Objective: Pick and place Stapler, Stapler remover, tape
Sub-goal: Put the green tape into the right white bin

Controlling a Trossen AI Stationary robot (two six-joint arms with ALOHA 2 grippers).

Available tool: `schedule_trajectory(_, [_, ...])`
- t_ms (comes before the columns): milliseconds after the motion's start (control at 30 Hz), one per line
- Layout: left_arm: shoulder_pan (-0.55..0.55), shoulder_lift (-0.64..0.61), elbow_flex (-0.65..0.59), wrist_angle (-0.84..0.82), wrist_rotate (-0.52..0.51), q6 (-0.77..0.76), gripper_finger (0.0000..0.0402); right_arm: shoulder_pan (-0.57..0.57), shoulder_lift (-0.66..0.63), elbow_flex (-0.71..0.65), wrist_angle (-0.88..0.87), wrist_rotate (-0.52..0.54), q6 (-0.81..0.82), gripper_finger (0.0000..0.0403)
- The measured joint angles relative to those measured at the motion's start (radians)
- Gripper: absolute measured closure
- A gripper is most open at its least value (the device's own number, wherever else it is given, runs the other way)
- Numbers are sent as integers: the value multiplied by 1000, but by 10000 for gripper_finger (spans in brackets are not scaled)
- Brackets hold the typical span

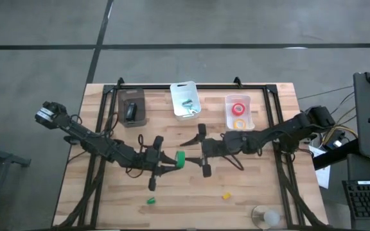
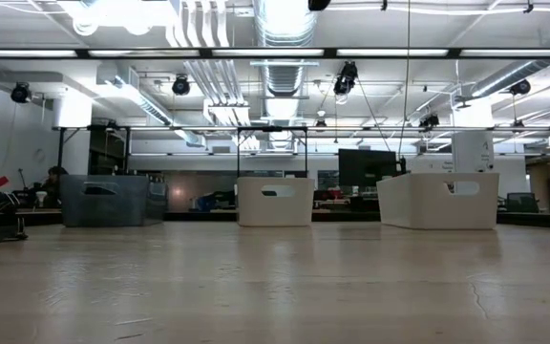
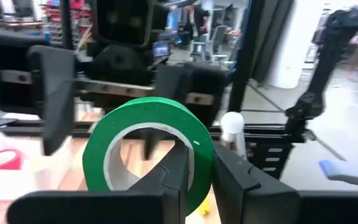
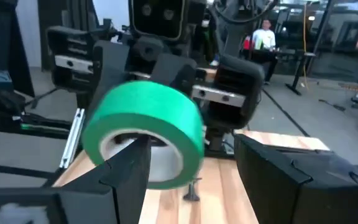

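Note:
A green tape roll [image 1: 180,158] is held clear of the wooden table near its middle by my left gripper [image 1: 174,162], which is shut on it. My right gripper [image 1: 203,151] faces it from the right, open wide, with one finger [image 4: 126,165] close against the roll [image 4: 145,130] and the other [image 4: 278,168] well off to the side. I cannot tell whether that near finger touches the roll. A red roll [image 1: 239,107] and a yellow roll [image 1: 239,122] lie in a clear bin. A black stapler [image 1: 131,111] lies in a dark bin. My left gripper [image 3: 201,163] holds the green roll by its wall [image 3: 199,155], one finger [image 3: 173,171] inside the open centre and one [image 3: 235,180] outside. It comes level from the table's left. The roll stands on edge, lifted clear of the table.
Three bins line the far edge: dark [image 1: 132,95], white [image 1: 174,102] with small teal items, clear [image 1: 252,115]. On the near part of the table lie a small green piece [image 1: 151,200], a small yellow piece [image 1: 225,194] and a clear round thing [image 1: 266,217].

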Motion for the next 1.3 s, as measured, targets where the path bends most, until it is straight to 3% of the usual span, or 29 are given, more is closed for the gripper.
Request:
schedule_trajectory(233, [3,0,0,1,17,5,345,0,8,17,11,-9,-31,212])
schedule_trajectory(600, [6,0,0,-6,1,-11,344,-1,10,29,-40,-28,-54,368])
schedule_trajectory(767, [6,0,0,-41,-28,-27,331,-2,-1,34,-111,-24,-20,370])
schedule_trajectory(1067, [6,-20,0,-142,-103,-37,230,-2,-65,66,-384,15,49,364])
schedule_trajectory(1300, [6,-77,0,-364,-189,-105,205,-15,-154,133,-804,167,214,364])
